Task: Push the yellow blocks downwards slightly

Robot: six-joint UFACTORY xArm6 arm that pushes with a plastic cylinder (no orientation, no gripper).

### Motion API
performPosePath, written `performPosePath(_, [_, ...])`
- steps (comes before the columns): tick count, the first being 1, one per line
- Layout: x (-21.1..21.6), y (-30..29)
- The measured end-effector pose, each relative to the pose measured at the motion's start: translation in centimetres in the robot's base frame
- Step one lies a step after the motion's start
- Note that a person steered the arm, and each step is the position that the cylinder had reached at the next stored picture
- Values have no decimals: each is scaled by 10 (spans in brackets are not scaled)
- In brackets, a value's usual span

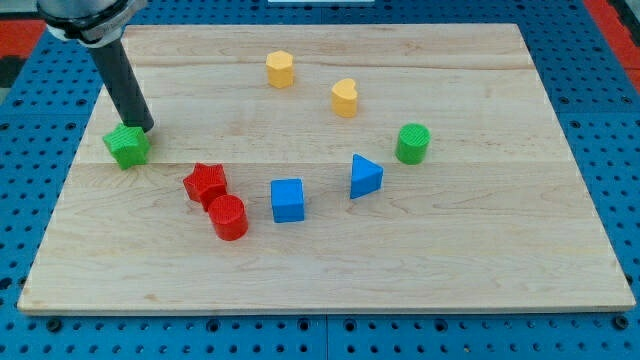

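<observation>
Two yellow blocks sit near the view's top middle: a yellow pentagon-like block (280, 69) and a yellow heart block (345, 98) to its lower right. My tip (145, 129) stands at the view's left, touching the top right of a green star block (127, 146). The tip is far to the left of both yellow blocks.
A red star block (205, 183) and a red cylinder (228, 217) lie at the lower left of centre. A blue cube (287, 199), a blue triangle (365, 176) and a green cylinder (412, 143) lie to the right. The wooden board (480, 260) rests on a blue perforated table.
</observation>
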State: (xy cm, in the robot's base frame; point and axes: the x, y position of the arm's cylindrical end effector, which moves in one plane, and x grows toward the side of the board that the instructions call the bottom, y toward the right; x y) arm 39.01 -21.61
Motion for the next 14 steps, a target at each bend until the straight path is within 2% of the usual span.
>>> performPosePath(1, [-15,13])
performPosePath(3, [-17,18])
performPosePath(4, [-47,42])
performPosePath(6, [-145,58])
performPosePath(7, [-144,128])
performPosePath(9, [-111,187])
performPosePath(10, [-94,199])
performPosePath(11, [-106,148])
performPosePath(12, [-108,184])
performPosePath(14, [-80,241])
